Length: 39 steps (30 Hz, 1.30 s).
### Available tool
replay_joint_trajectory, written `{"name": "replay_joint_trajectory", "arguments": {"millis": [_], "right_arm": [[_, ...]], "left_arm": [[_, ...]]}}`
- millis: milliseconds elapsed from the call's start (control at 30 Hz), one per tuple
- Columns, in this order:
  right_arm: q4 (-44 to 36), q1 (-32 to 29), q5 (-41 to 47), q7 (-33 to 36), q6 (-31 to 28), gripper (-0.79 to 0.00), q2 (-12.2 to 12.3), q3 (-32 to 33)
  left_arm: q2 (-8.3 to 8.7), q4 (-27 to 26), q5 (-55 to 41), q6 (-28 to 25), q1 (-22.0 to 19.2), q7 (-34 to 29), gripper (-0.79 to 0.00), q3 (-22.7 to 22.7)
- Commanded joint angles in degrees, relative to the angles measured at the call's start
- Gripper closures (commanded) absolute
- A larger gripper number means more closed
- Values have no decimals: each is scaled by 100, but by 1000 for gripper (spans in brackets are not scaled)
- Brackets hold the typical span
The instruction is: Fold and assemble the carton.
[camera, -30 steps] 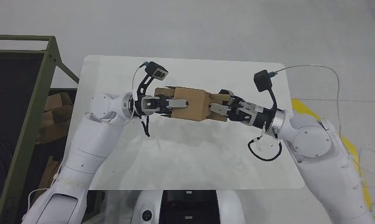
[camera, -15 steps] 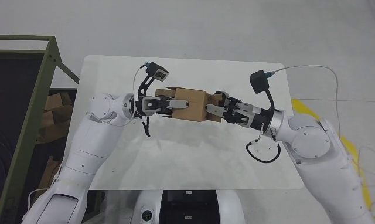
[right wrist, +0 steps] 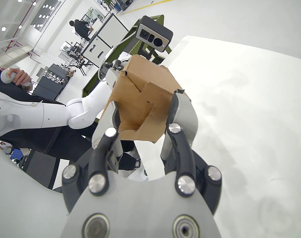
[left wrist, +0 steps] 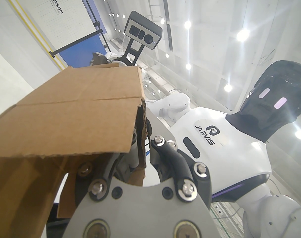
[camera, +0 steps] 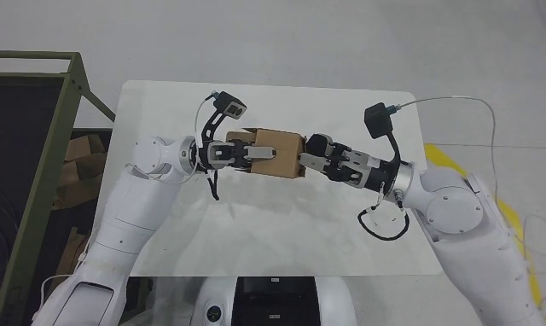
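Observation:
A brown carton [camera: 277,153] is held in the air over the middle of the white table [camera: 256,232], between both arms. My left gripper [camera: 249,153] is shut on its left end, with one finger lying over the top panel. In the left wrist view a torn carton [left wrist: 73,115] wall sits between the fingers of the left gripper [left wrist: 140,154]. My right gripper [camera: 312,159] clasps the other end. In the right wrist view the right gripper [right wrist: 145,107] straddles the carton [right wrist: 140,100], whose end flaps are folded in and overlap.
A green-framed bin [camera: 51,113] with cardboard pieces [camera: 81,164] stands off the table's left side. A black cable loop [camera: 384,224] hangs under the right forearm. The front half of the table is bare.
The right gripper has slid left along the carton. The flaps that stuck out at that end are now folded in. The left gripper has kept its hold and place.

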Motion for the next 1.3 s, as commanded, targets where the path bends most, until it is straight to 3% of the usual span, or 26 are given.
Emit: {"name": "replay_joint_trajectory", "arguments": {"millis": [0,300,800,1267], "right_arm": [[20,8,85,13,-67,-348,-5,-23],[218,72,450,101,-374,-311,-19,-90],[457,105,718,-57,-645,-326,-47,-132],[798,142,1448,362,-1004,-296,-47,-166]], "left_arm": [[-1,1,2,4,-7,-4,0,9],[-6,24,-22,-12,-23,12,0,20],[-15,72,-117,-3,-77,-153,0,66],[-21,90,-124,-51,-93,-94,0,54]]}}
